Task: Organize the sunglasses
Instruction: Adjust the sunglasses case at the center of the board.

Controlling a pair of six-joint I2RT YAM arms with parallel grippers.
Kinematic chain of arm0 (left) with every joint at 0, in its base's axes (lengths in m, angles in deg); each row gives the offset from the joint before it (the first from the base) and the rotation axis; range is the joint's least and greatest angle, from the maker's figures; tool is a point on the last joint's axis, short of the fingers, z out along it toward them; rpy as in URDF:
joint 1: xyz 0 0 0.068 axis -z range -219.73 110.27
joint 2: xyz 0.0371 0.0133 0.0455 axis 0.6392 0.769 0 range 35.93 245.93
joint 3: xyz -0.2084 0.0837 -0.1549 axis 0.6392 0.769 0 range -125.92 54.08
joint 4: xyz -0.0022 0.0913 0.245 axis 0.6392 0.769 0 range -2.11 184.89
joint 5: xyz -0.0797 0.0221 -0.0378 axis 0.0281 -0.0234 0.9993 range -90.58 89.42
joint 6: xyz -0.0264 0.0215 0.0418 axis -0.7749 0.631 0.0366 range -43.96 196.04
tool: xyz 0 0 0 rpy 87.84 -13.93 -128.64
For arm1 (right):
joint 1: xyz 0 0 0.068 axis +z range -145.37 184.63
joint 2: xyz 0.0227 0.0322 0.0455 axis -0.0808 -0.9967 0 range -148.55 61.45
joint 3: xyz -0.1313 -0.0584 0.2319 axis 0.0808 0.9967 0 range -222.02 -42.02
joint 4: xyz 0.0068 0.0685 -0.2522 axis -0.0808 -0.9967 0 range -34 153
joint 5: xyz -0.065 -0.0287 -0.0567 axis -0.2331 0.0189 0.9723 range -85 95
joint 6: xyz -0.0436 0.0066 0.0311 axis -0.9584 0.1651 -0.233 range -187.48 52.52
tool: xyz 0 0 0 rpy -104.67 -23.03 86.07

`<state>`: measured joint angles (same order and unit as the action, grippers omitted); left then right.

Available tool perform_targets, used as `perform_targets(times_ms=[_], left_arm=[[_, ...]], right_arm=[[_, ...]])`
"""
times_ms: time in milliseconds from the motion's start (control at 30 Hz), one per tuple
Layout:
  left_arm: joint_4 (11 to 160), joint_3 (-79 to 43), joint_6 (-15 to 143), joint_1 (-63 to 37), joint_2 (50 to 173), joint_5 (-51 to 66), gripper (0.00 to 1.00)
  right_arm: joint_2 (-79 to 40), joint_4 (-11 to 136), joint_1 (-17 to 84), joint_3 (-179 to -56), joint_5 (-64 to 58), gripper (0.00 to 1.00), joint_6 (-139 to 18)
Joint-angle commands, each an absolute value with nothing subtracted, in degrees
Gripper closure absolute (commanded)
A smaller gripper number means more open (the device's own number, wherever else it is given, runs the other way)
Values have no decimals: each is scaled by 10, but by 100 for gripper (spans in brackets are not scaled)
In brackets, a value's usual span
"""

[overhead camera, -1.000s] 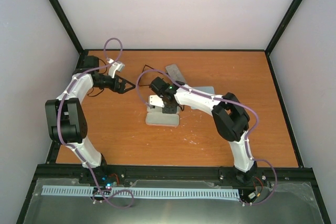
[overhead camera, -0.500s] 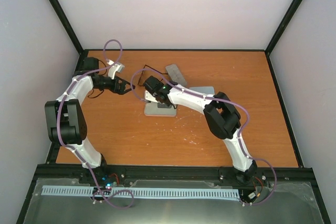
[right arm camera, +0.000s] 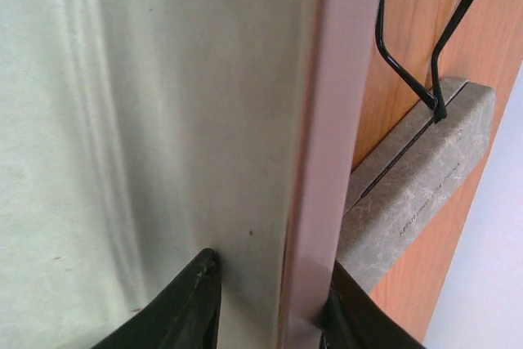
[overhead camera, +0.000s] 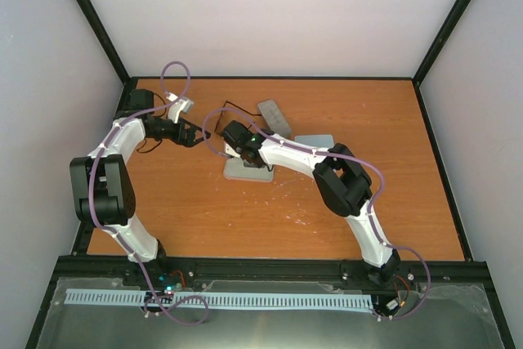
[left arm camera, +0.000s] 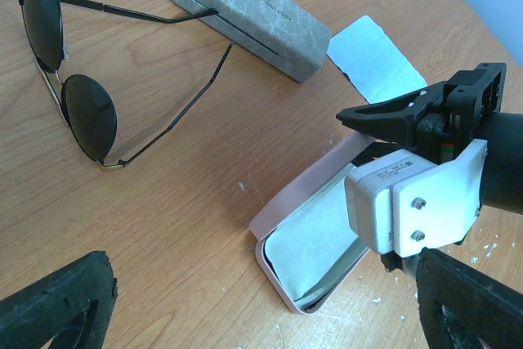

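Extending, right end effector [right arm camera: 265,284] seemingly releases pink case [left arm camera: 302,181].

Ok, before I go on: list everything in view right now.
sunglasses: one, thin black frame, dark lenses, unfolded on the table, arm tips touching the grey case
grey case: one, closed, far side of the table
cloth: one, light blue, flat beside the grey case
pink case: one, open, pale lining, mid-table
table: one, orange-brown wood
left arm: white and black, jaws open above the table
right arm: white and black, jaws partly open around the pink case's edge
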<state>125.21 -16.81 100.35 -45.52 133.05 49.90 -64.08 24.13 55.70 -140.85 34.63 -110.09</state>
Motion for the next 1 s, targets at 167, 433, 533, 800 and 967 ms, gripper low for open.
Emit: perform_targets(times_ms=[167,433,533,800,967], left_arm=[[1244,-173,997,-461,1318,502,1],[1246,-187,994,-461,1327,503,1],[1247,-192,993,-461,1329,503,1],[1249,-204,990,-461,1332,509,1],[1251,-246,966,-455,1348,530,4]], right_arm=[[-624,278,560,-1388,367,61,-1079],[-580,308,566,-1359,374,55,-1070],[-564,320,568,-1346,373,54,-1063],[-520,357,574,-1315,389,50,-1042],[-457,441,571,-1246,447,37,-990]])
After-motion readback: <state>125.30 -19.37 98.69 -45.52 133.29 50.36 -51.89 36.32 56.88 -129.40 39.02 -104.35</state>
